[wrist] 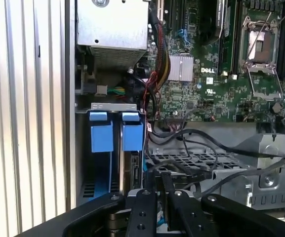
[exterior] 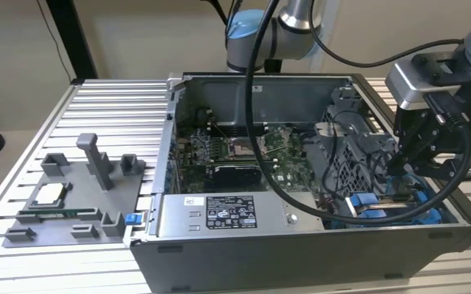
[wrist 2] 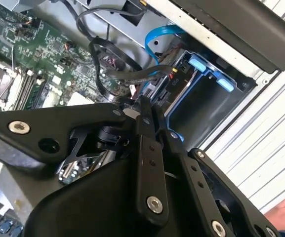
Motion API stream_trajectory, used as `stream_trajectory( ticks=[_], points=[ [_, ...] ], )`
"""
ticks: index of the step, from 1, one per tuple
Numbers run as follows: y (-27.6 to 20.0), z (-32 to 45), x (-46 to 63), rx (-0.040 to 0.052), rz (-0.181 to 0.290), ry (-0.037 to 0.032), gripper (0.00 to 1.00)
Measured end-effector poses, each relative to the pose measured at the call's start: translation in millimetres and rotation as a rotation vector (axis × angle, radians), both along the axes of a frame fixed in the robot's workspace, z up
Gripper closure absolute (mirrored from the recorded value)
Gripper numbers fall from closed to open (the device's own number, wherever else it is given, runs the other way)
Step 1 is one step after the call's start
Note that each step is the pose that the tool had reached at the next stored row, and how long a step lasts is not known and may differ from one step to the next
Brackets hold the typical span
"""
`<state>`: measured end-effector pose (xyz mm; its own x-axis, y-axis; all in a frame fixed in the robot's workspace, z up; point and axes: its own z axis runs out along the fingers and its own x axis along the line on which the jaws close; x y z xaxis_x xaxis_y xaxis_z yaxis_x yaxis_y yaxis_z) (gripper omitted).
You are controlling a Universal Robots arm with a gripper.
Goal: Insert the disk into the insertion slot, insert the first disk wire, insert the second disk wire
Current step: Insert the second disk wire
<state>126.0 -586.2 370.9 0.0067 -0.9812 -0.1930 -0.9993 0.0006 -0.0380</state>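
Where blue tabs (wrist: pixel 111 131) protrude, dark slot (wrist: pixel 125 170)

The open computer case (exterior: pixel 301 184) is crowded at the exterior view's right: the drive cage (exterior: pixel 345 159) and loose black cables (wrist: pixel 191 148) hem in the gripper (exterior: pixel 419 168). More open room is seen over the motherboard (exterior: pixel 235 150). The slatted table (exterior: pixel 113 104) is taken up by a grey tray (exterior: pixel 71 202).

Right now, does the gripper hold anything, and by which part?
The gripper seems to pinch a black wire near its plug end.
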Motion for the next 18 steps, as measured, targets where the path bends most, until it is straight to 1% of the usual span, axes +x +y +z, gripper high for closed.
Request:
stream_trajectory(
  ticks=[6, 10, 12, 14, 16, 18],
  points=[
    [-3.2, -6.5, -0.1, 0.0, 0.023, -0.0003, 1.0],
    [-5.9, -11.6, 0.0, 0.0, 0.032, -0.0017, 1.0],
    [-6.0, -13.8, 0.0, -0.0014, 0.035, -0.0028, 1.0],
    [-6.0, -15.6, 0.1, -0.0053, 0.039, -0.0044, 1.0],
    [-6.0, -17.5, 0.0, -0.0096, 0.04, -0.0091, 1.0],
    [-6.0, -19.8, 0.0, -0.0114, 0.04, -0.0165, 1.0]
  ],
)
